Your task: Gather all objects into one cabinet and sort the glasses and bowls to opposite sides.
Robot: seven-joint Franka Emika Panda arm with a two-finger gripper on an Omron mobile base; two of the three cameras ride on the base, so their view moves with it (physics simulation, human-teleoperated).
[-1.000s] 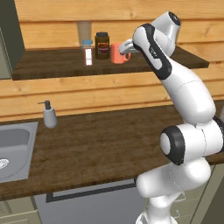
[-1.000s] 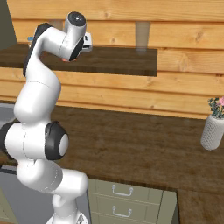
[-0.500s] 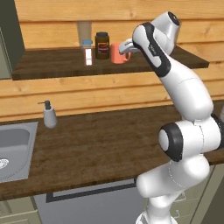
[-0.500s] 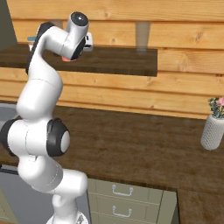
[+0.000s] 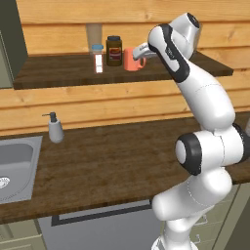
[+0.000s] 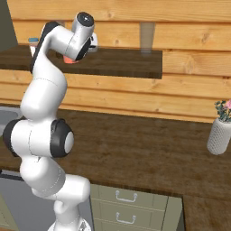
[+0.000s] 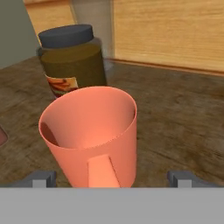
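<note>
A salmon-orange mug [image 5: 130, 59] stands on the dark wooden shelf [image 5: 58, 73], just right of a brown jar. In the hand view the mug [image 7: 94, 131] is close in front, its handle turned toward the camera. My gripper [image 7: 111, 178] is open, with one fingertip [image 7: 41, 178] on each side of the mug and a gap to its walls. From the right base view a bit of the mug [image 6: 68, 59] peeks out under the hand. A flat olive-green cabinet panel [image 5: 10, 44] stands at the shelf's left end. The bowls are out of view.
A dark-lidded brown jar [image 5: 114, 50] and a small white bottle [image 5: 98, 60] stand left of the mug. Below, the wooden counter [image 5: 112, 156] carries a soap dispenser [image 5: 55, 129] beside a steel sink [image 5: 14, 161]. A speckled vase [image 6: 221, 133] with flowers stands at the far right.
The hand has shifted only slightly at the mug. The fingers stay wide apart and the mug has not moved.
</note>
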